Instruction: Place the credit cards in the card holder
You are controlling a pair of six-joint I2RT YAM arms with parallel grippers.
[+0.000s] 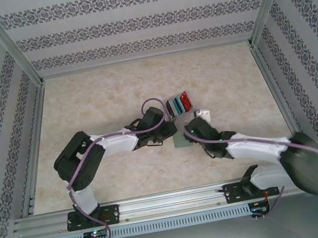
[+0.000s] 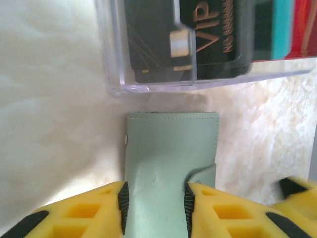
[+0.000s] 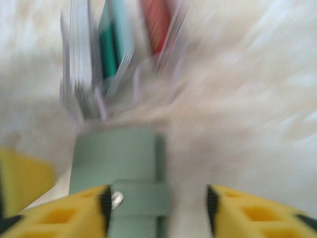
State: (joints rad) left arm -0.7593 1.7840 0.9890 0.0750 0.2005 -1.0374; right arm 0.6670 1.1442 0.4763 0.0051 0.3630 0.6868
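Table (image 1: 94, 99) carries just the task gear, mid-centre. Clear tray (image 2: 114, 74) sits on the far side and the card holder (image 2: 168, 153) lies flat just short of it, apart from it by a thin strip of table. Cards (image 2: 203, 34) stand upright in the tray slots: dark "VIP" one, teal, red. Others are in the holder already. Judging by that, the step in hand is drawing back from the holder. It looks closed, with the strap (image 3: 141, 198) across it and a snap (image 3: 117, 199) on the strap. Left gripper (image 2: 156, 198) has jaws apart, over the holder's near end, not clamped. Right gripper (image 3: 157, 198) also has jaws apart, straddling the strap end with clear space on one side; that view is blurred. Holder's long axis runs from the grippers toward the tray, short end facing the tray. Next move calls for both arms to go back to rest, leaving the holder closed.
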